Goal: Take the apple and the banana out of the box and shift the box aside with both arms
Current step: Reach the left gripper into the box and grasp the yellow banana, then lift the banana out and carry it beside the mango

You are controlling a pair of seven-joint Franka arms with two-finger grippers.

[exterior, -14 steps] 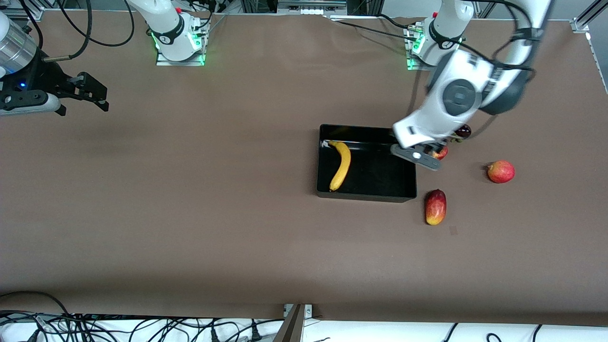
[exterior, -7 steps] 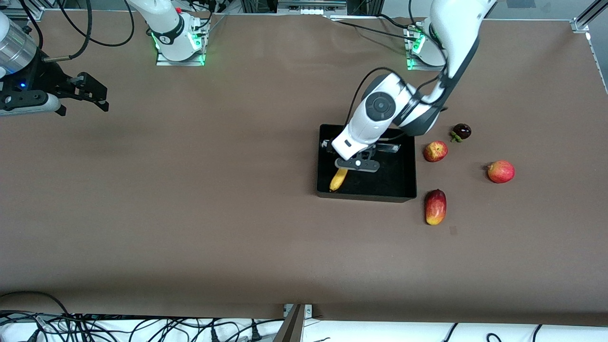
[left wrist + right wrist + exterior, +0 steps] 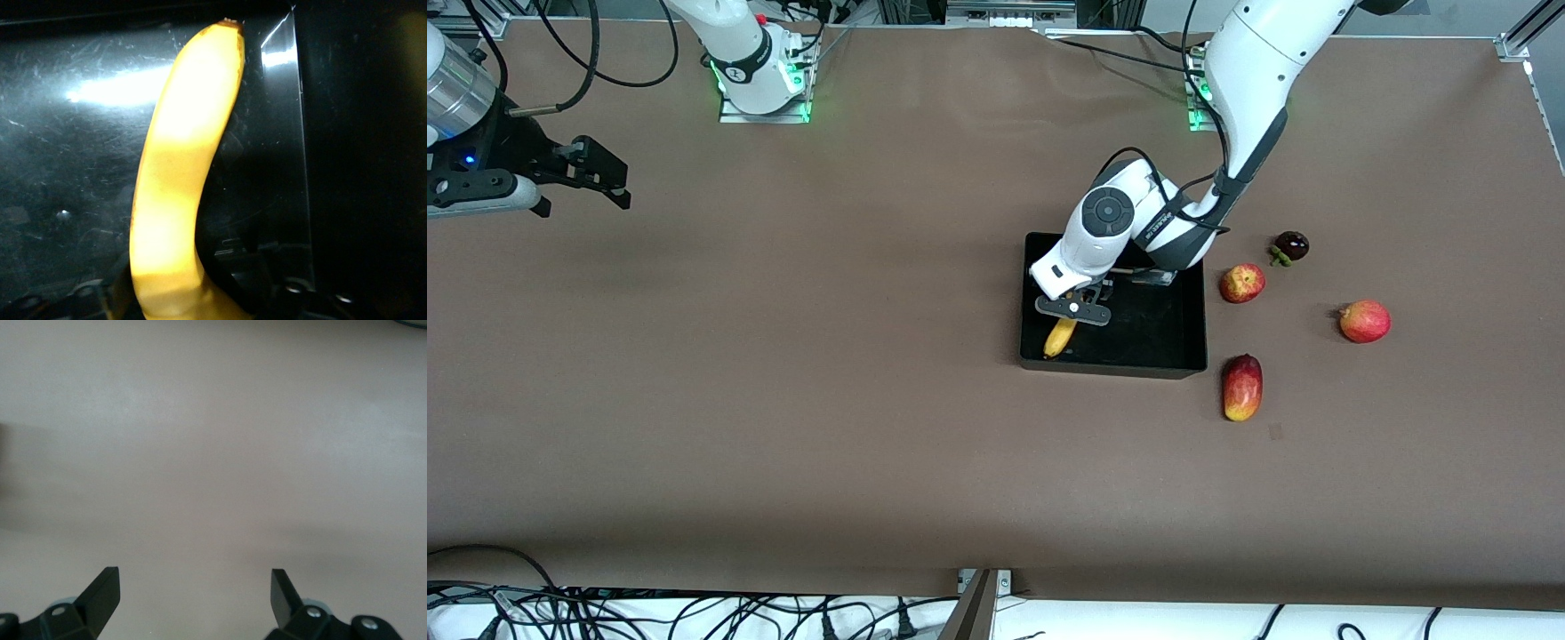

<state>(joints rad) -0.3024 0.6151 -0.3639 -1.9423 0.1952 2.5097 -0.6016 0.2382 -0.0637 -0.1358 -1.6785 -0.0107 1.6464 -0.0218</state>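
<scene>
Down in the box (image 3: pixel 1192 307), the left gripper (image 3: pixel 1073 308) straddled the banana (image 3: pixel 1060 338); whether it gripped, I couldn't tell. Apple (image 3: pixel 1242 284) lay outside; right gripper (image 3: pixel 193 593) waited open.

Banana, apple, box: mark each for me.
banana (image 3: pixel 1060 338): front view, exposed end below the left gripper.
apple (image 3: pixel 1242 284): front view, middle of the fruit, on the table beside the box.
box (image 3: pixel 1112 364): front view, wall nearest the camera.

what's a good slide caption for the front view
Left gripper down on the banana inside the black box; apple already out on the table.
</scene>
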